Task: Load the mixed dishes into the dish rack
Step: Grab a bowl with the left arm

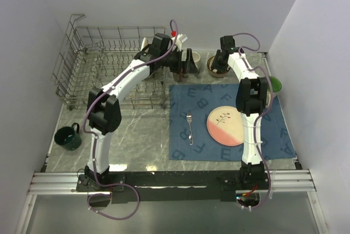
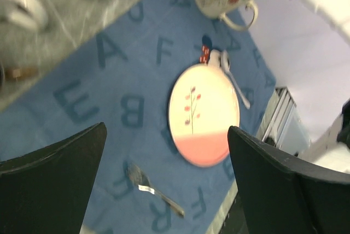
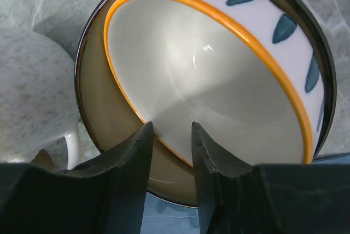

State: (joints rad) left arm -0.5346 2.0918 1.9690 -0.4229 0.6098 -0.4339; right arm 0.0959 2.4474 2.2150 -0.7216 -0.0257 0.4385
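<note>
The right gripper (image 3: 170, 129) stands with its jaws part-way apart astride the rim of a white ceramic bowl with an orange edge and blue leaf marks (image 3: 219, 75). One finger is inside and the other outside, but I cannot tell whether they pinch the wall. A rim hold suits a bowl too wide to span.

The left gripper (image 2: 167, 130) hangs with jaws fully apart and holds nothing, probably keeping out of the way.

The large grey wire dish rack (image 1: 64, 64) lies just to the left gripper's left. It is well apart from the right gripper, so the bowl faces a long carry.

Below the left gripper spreads the blue lettered fabric placemat (image 2: 82, 103), bearing a round pink-and-cream plate (image 2: 203, 115). The white bowl rests tilted inside a wider brown-rimmed ceramic bowl (image 3: 98, 113) directly under the right gripper, and the tilt exposes its rim. A metal fork (image 2: 156, 191) lies on the mat near the plate.
</note>
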